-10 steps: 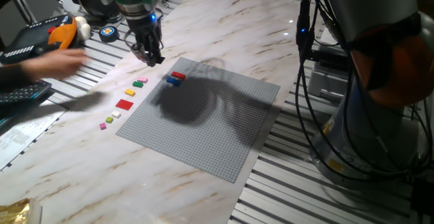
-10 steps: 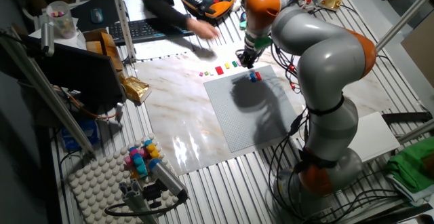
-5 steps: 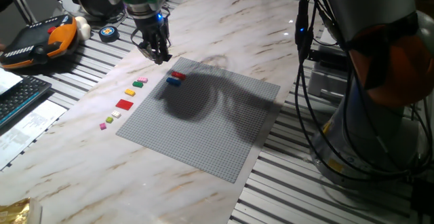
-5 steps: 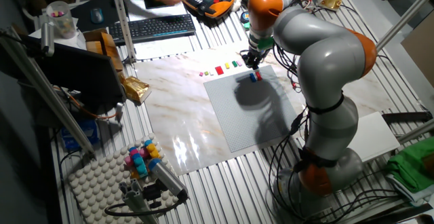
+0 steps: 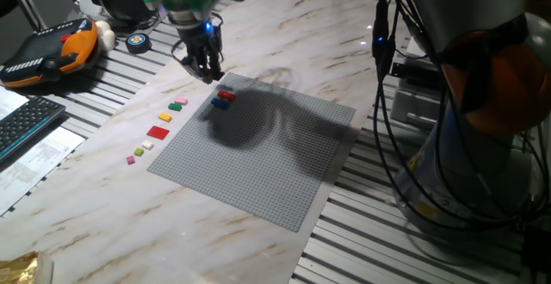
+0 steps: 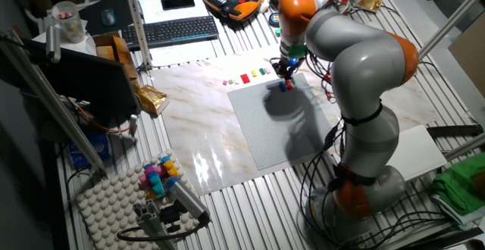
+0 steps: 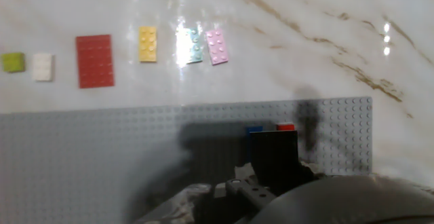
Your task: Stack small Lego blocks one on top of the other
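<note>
Studded plate (image 5: 258, 159) lies flat mid-worktop (image 5: 336, 34). Two small bricks (image 5: 224, 99) sit close together on the plate, at its corner nearest the keyboard-side edge of the worktop. Tool (image 5: 207, 67) hangs just beside that corner, over the plate's edge, its black finger in the hand view blocking part of the two. Row of loose pieces (image 5: 158, 130) on bare worktop runs along the plate's side edge, apart from it. Keyboard (image 5: 21, 129) and handheld controller (image 5: 47, 50) beyond the row, at the worktop edge.
</note>
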{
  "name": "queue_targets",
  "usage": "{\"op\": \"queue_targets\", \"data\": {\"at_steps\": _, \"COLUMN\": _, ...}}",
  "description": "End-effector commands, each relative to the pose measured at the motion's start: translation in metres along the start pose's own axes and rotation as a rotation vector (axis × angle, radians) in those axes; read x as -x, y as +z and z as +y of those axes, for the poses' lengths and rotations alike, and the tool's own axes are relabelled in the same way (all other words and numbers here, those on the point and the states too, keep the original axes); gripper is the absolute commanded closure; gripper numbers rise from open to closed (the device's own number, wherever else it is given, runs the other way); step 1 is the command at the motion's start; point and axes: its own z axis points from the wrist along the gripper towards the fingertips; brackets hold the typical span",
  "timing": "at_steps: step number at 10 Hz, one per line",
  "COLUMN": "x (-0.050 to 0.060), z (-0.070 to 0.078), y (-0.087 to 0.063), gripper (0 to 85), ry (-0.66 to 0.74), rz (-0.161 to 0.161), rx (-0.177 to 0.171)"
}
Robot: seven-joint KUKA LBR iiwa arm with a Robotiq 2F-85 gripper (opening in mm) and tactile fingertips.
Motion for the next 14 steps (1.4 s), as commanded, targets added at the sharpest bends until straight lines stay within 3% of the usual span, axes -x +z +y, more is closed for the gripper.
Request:
{"op": "queue_targets", "data": {"at_steps": 1, "x": -0.001, "z": -0.002, "y": 0.009, "gripper": 84.0, "ry": 0.013, "rz": -0.010, "rx": -0.014}}
{"op": "queue_targets", "data": {"at_steps": 5, "x": -0.003, "z": -0.007, "y": 0.033, "gripper": 84.0, "ry": 0.018, "rz": -0.016, "rx": 0.018}}
{"op": "queue_targets", "data": {"at_steps": 9, "x": -0.001, "z": -0.004, "y": 0.051, "gripper": 84.0, "ry": 0.009, "rz": -0.041, "rx": 0.010}}
{"op": "queue_targets", "data": {"at_steps": 12, "x": -0.001, "z": -0.004, "y": 0.053, "gripper": 84.0, "ry": -0.124, "rz": -0.064, "rx": 0.017}}
{"op": "queue_targets", "data": {"at_steps": 14, "x": -0.001, "z": -0.004, "y": 0.053, "gripper": 84.3, "ry": -0.287, "rz": -0.080, "rx": 0.039}}
